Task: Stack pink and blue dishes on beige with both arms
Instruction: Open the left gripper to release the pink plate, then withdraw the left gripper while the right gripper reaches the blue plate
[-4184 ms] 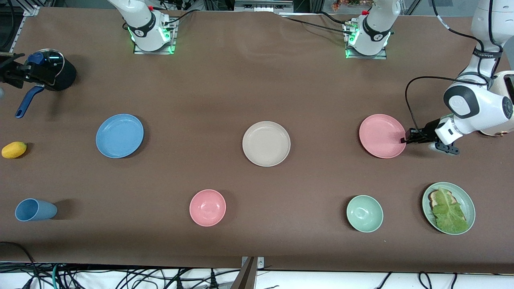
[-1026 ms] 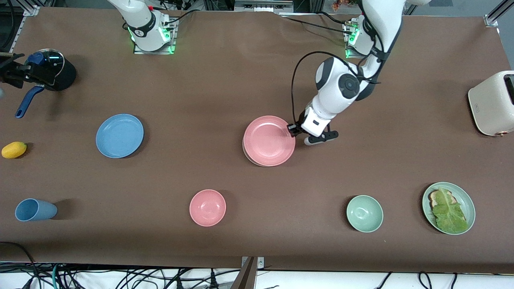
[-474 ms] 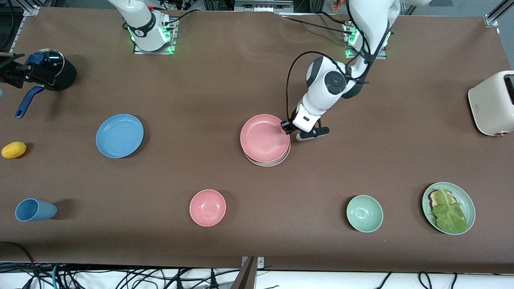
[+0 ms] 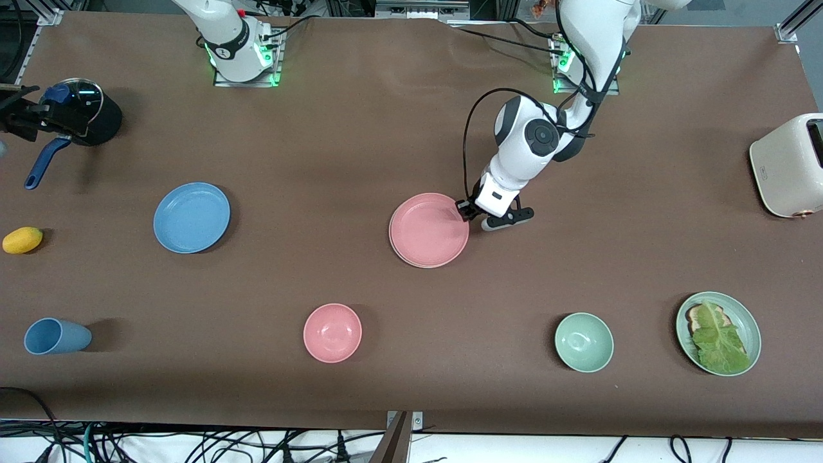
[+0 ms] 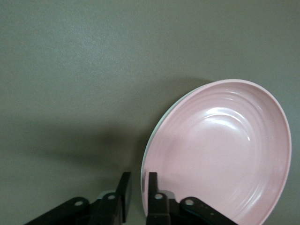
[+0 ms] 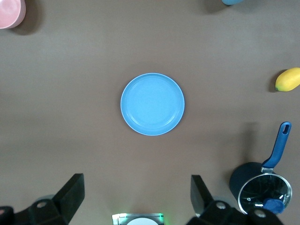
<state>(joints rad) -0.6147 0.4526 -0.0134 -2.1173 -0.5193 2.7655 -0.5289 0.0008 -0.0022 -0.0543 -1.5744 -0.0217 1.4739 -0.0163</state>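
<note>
The pink dish (image 4: 429, 229) lies on the beige dish (image 4: 404, 256) at the middle of the table, and only a thin pale edge of the beige shows under it. My left gripper (image 4: 464, 211) is at the pink rim on the side toward the left arm's end. In the left wrist view its fingers (image 5: 152, 187) straddle the rim of the pink dish (image 5: 220, 154), slightly parted, with a gap beside the rim. The blue dish (image 4: 191, 217) lies alone toward the right arm's end. My right gripper (image 6: 137, 180) hangs wide open and empty high over the blue dish (image 6: 152, 104).
A pink bowl (image 4: 332, 332) and a pale green bowl (image 4: 584, 342) sit nearer the front camera. A green plate with lettuce (image 4: 718, 332) and a toaster (image 4: 787, 166) are at the left arm's end. A blue cup (image 4: 54, 335), yellow fruit (image 4: 22, 240) and pot (image 4: 83, 116) are at the right arm's end.
The left arm carried the pink dish from its end of the table and set it down on the beige one. Its fingers have just parted from the rim. The right arm has not moved.
</note>
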